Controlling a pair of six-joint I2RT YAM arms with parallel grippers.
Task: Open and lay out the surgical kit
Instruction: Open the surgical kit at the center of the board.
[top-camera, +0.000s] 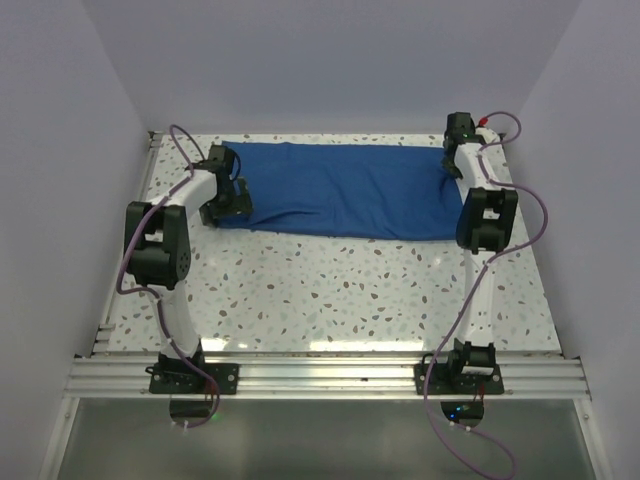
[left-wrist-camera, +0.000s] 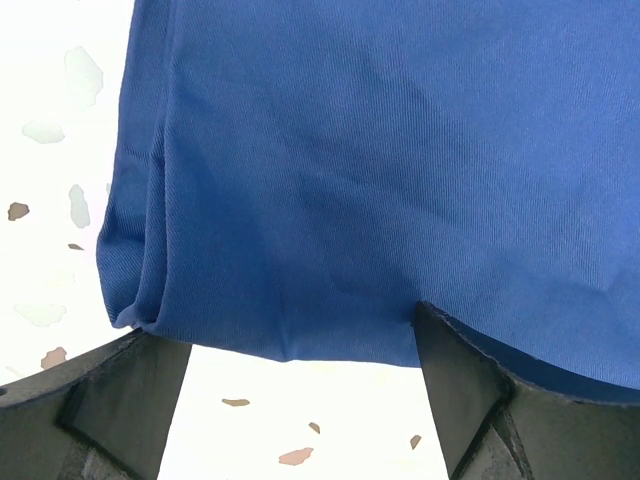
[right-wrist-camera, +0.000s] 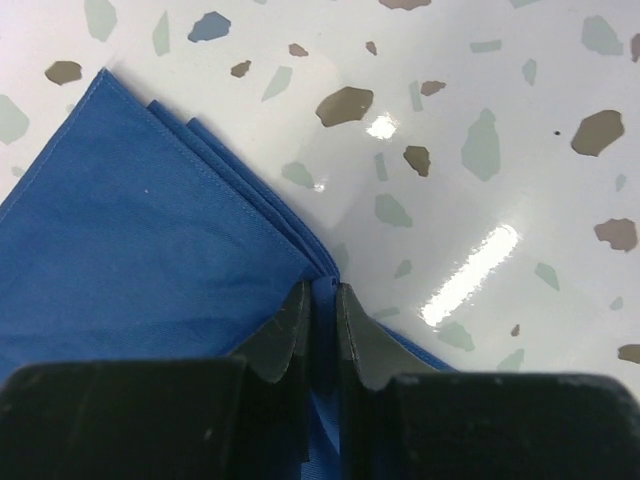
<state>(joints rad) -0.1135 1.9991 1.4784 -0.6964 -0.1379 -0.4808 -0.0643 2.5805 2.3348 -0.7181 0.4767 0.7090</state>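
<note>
**Opening step in hand: right corner of the wrap being pinched, left end not yet taken**

Beyond the arm bases, the white, stone-speckled worktop (top-camera: 330, 290) is being used only in its far half. There the royal-blue folded cloth wrap (top-camera: 340, 190) is lying flat as a long band running left to right. No steel tray or instruments are being shown in any view, and whether they are lying inside the folds cannot be told.

At the nearer, left end, the left hand (top-camera: 225, 200) is being held wide open with nothing in it. In its wrist view the fingers (left-wrist-camera: 120, 390) are being seen either side of the wrap's near edge (left-wrist-camera: 350, 170), where several layers are curling round at the fold. Contact with the cloth cannot be told.

Farther back, at the right end, the right hand (right-wrist-camera: 322, 295) is being closed to a narrow slit. A thin blue edge of the wrap (right-wrist-camera: 150, 250) is being pinched between its fingertips at the stacked corner.

The step in hand is judged to be the first unfolding. For the next move, the left hand would probably need to be shut on the top layer alone. Both ends would then be lifted and drawn toward the near side together, so that one fold is peeled back and the bundle is not dragged. How many layers are being pinched on the right cannot be told.
</note>
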